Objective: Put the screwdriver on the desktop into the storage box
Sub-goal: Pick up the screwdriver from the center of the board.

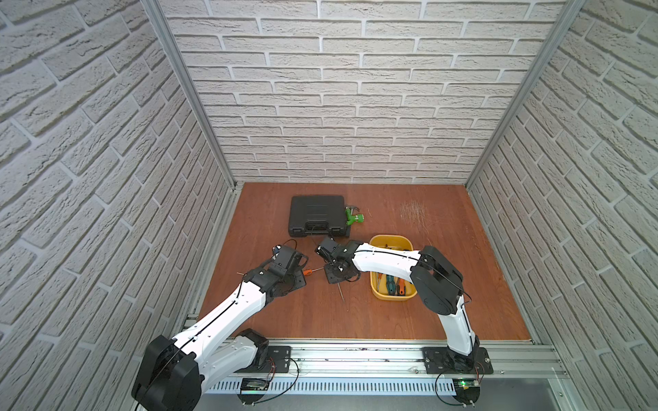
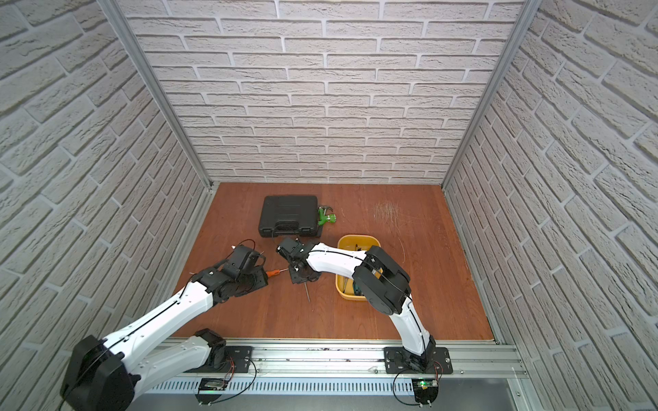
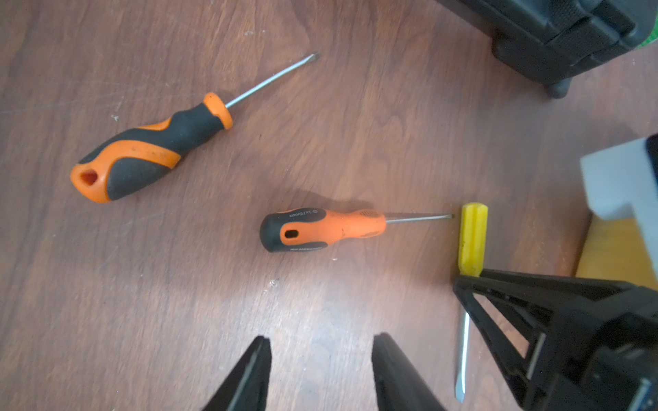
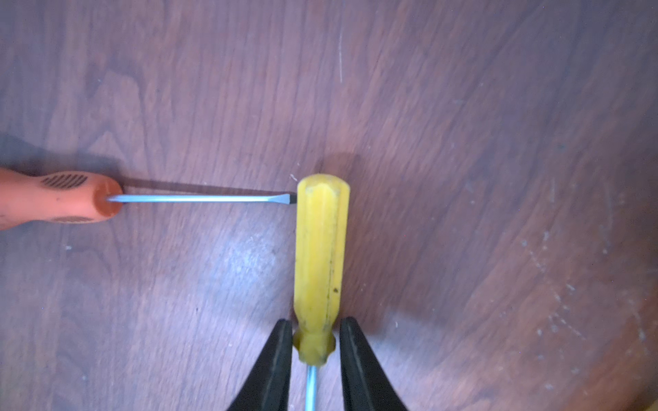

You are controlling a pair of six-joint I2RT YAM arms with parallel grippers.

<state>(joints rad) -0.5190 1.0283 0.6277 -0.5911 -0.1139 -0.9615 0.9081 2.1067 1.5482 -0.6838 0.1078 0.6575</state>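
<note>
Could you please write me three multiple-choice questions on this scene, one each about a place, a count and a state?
1. Where is the right gripper? A over the case; B astride the yellow screwdriver, at its neck; C in the box.
2. How many screwdrivers lie on the desktop? A one; B two; C three.
3. How is the left gripper? A open, empty; B shut on a screwdriver; C shut, empty.

Answers:
1 B: in the right wrist view its jaws flank the yellow collar.
2 C: the left wrist view shows a big orange one, a small orange one and the yellow one.
3 A: bare wood shows between its parted jaws.
</note>
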